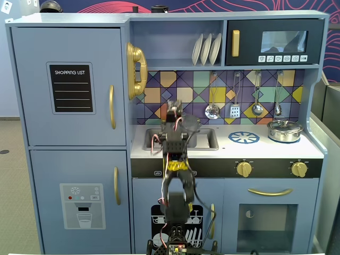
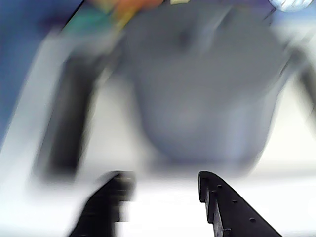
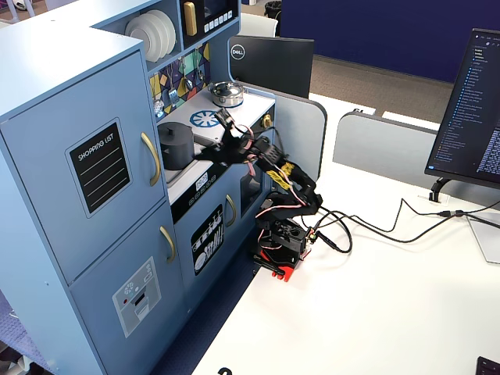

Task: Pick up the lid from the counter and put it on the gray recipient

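Observation:
The gray recipient (image 2: 197,98) is a matte gray pot standing in the sink. It fills the middle of the blurred wrist view, just beyond my fingertips. It also shows in a fixed view (image 3: 175,144), where its top looks dark and flat. I cannot tell whether the lid lies on it, and no separate lid shows on the counter. My gripper (image 2: 160,177) is open with nothing between the jaws. It is low over the white counter's front edge and points at the pot's side; it also shows in a fixed view (image 3: 201,154). In a fixed view the arm (image 1: 175,143) hides most of the pot.
A shiny silver lidded pot (image 1: 285,130) stands at the counter's right end beside the blue-and-white burner print (image 1: 244,137). Utensils (image 1: 234,109) hang on the tiled back wall. The sink rim (image 1: 211,139) surrounds the pot. Cables and a monitor (image 3: 473,101) are on the white desk.

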`<state>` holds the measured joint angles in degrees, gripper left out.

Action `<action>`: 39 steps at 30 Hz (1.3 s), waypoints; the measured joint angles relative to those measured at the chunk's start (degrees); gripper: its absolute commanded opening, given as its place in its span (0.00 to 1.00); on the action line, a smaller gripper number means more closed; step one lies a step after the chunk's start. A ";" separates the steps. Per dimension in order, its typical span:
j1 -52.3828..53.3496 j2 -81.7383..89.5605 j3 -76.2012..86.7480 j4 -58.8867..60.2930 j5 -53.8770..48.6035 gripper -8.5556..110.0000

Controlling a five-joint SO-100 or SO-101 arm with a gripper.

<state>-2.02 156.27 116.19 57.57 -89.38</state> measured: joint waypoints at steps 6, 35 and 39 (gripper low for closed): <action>1.49 6.06 7.29 11.69 1.67 0.07; 3.16 25.31 56.16 18.19 3.08 0.08; 3.78 26.19 55.90 20.13 -0.26 0.09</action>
<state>1.76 182.46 172.09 77.70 -89.65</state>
